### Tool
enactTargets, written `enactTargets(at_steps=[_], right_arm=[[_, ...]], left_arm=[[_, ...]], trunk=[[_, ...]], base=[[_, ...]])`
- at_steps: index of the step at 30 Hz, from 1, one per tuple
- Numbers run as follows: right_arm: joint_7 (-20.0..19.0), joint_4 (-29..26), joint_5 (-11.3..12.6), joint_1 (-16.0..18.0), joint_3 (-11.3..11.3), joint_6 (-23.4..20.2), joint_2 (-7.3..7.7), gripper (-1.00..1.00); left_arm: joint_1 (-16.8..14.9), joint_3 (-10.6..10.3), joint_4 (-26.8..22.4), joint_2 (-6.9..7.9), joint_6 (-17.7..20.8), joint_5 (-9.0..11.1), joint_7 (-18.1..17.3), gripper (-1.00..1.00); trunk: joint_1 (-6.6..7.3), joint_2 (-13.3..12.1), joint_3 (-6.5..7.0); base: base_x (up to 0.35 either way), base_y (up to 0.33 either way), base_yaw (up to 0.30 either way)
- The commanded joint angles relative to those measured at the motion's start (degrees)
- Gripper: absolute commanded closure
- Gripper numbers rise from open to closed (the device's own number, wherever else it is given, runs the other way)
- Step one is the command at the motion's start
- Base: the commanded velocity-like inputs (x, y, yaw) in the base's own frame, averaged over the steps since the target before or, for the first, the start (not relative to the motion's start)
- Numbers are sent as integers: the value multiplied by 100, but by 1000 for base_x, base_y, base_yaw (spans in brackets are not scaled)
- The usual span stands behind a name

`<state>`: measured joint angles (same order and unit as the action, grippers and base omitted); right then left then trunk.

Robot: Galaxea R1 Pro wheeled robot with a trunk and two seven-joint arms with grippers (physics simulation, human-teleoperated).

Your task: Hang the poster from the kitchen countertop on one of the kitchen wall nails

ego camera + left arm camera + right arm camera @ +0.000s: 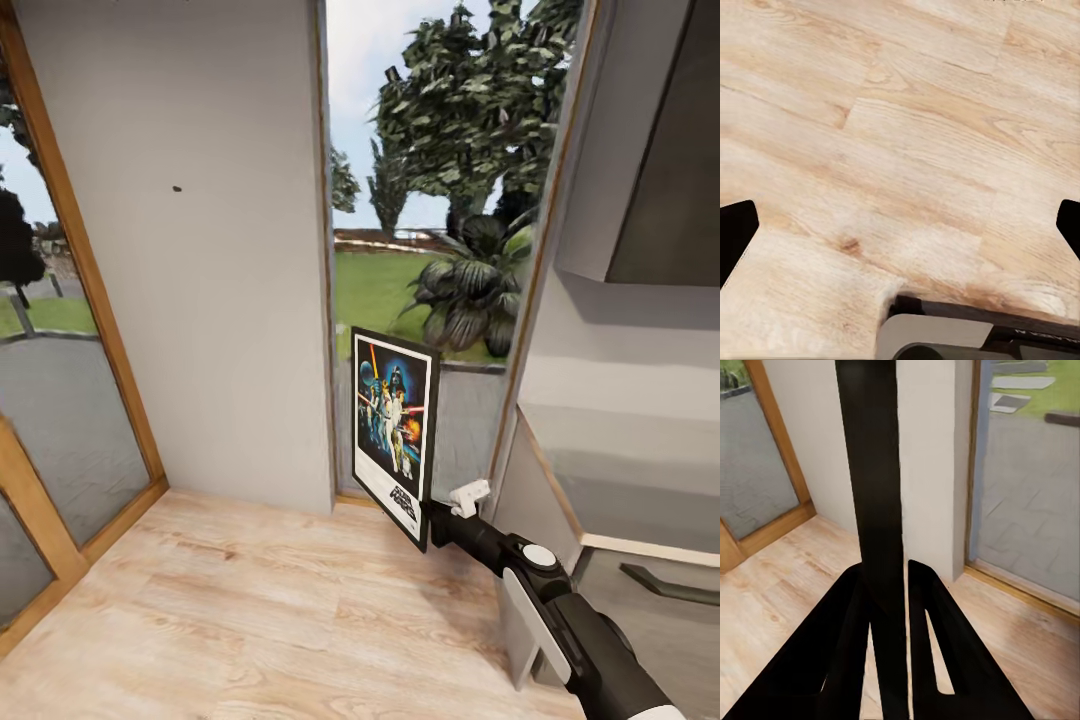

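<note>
R arm reaches out low w/ the right gripper point(432, 522) clamped on the poster point(394, 430) at its lower edge, held upright above the wood floor point(250, 620), in front of the window point(440, 250). In the wrist cam the fingers point(851, 645) pinch the poster's dark edge point(874, 510) from both sides. The wall nail point(177, 188) (tiny dark dot) sits high on the pale grey wall point(200, 300), well apart from the poster, up and to the left. Left gripper point(900, 225) spread wide, nothing between its tips, facing the floor point(900, 135).

Legible "STAR WARS" text on poster point(393, 432)
</note>
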<state>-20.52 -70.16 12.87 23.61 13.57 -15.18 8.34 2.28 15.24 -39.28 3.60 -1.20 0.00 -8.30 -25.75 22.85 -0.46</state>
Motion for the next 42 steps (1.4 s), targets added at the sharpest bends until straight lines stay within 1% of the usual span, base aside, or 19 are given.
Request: enactTargets(at_steps=[1, 19, 26, 42], right_arm=[[-16, -6, 71, 3, 5, -46, 3, 100], [-8, -7, 72, 3, 9, -52, 1, 100], [-13, -7, 75, 3, 10, -51, 1, 100], [-13, 1, 76, 3, 14, -46, 1, 100]], left_arm=[[1, 20, -1, -3, -11, 0, -38, -100], [1, 32, 0, 0, -12, 0, -38, -100], [1, 42, 0, 0, -12, 0, -31, -100], [1, 50, 3, 0, -12, 0, -31, -100]], trunk=[[-3, 7, -5], [-3, 7, -5], [-3, 7, -5], [-3, 7, -5]], base=[[0, 273, 249], [1, 289, 270], [106, 293, 32], [179, 305, 1]])
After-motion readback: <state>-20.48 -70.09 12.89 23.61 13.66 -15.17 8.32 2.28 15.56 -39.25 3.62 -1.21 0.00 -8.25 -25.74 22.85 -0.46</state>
